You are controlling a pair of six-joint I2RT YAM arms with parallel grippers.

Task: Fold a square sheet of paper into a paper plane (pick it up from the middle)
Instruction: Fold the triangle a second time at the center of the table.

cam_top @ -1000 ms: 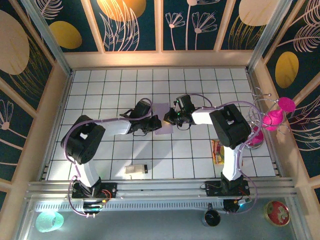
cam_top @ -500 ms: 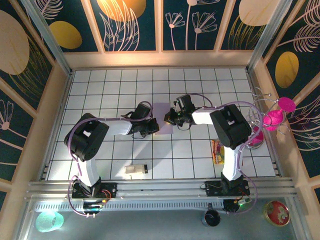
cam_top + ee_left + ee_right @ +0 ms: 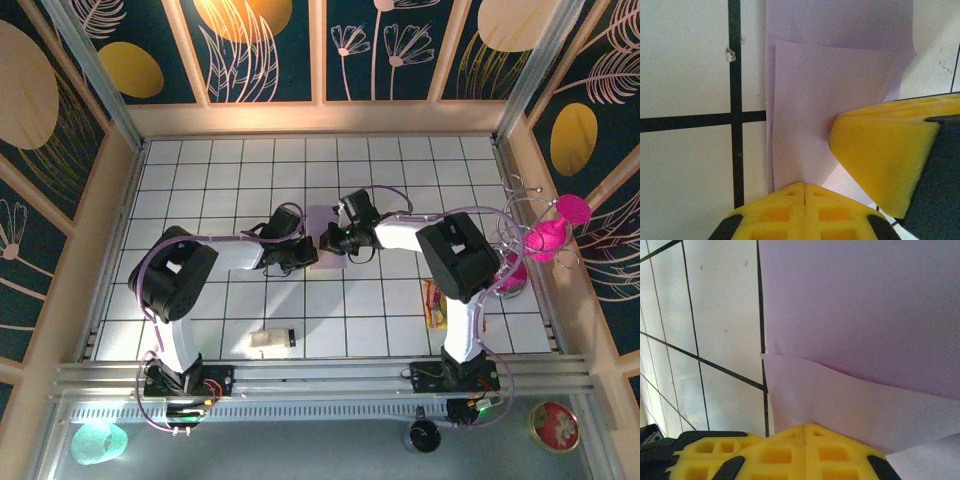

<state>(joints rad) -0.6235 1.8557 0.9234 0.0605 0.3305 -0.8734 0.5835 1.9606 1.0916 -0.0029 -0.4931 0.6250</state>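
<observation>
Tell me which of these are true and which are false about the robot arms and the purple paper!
1. Both grippers are at the sheet of paper. True: the left gripper and the right gripper meet over it.
2. The left gripper is wide open. False: its fingers are shut together.
3. The paper lies in one flat layer. False: one layer is folded over another.
4. The snack packet lies beside the right arm. True.
5. The white block sits on the paper. False: it lies well apart from it.
</observation>
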